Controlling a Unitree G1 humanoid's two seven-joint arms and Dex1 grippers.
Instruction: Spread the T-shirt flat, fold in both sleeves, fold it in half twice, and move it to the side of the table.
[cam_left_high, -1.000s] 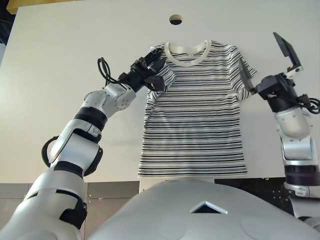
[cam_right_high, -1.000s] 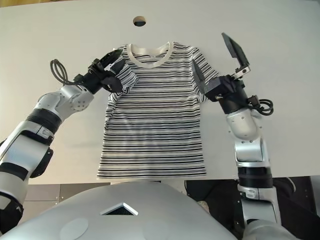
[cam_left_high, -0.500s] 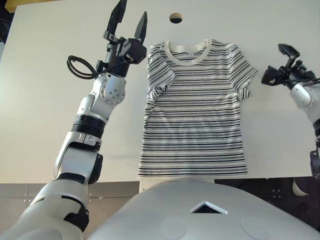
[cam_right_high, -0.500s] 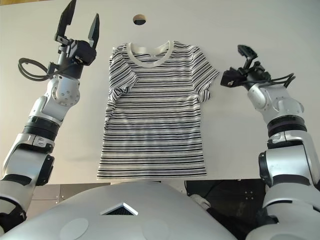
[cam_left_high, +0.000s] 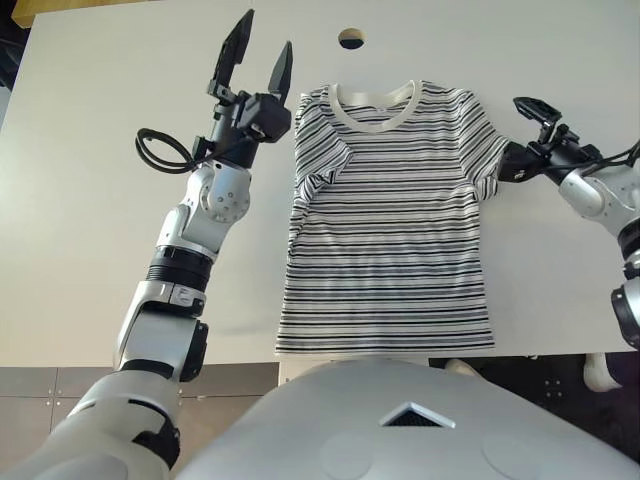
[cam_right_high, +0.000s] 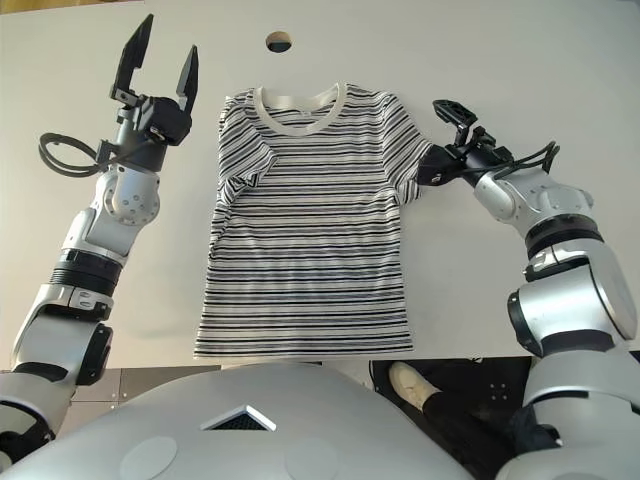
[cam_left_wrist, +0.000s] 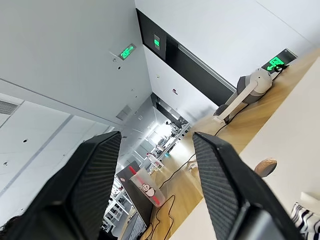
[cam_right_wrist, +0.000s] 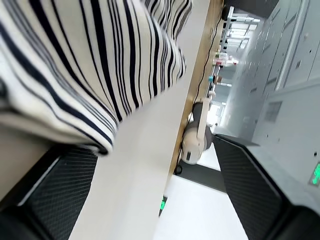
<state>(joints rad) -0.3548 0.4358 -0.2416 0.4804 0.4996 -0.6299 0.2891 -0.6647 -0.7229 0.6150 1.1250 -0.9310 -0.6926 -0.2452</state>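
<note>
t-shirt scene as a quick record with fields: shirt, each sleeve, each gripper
t-shirt: flat on the table, collar toward the far edge, not yet folded in half
left sleeve: folded in over the body, slightly bunched
right sleeve: spread outward, not folded
left gripper: open, raised, pointing up beside the shirt's left shoulder, holding nothing
right gripper: open, at the right sleeve's hem, which sits between its fingers
table hole: beyond the collar

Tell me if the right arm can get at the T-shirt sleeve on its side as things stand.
Probably yes. The right gripper is open at the hem of that sleeve, and the right wrist view shows the cloth edge lying between its fingers, so nothing stands in the way.
</note>
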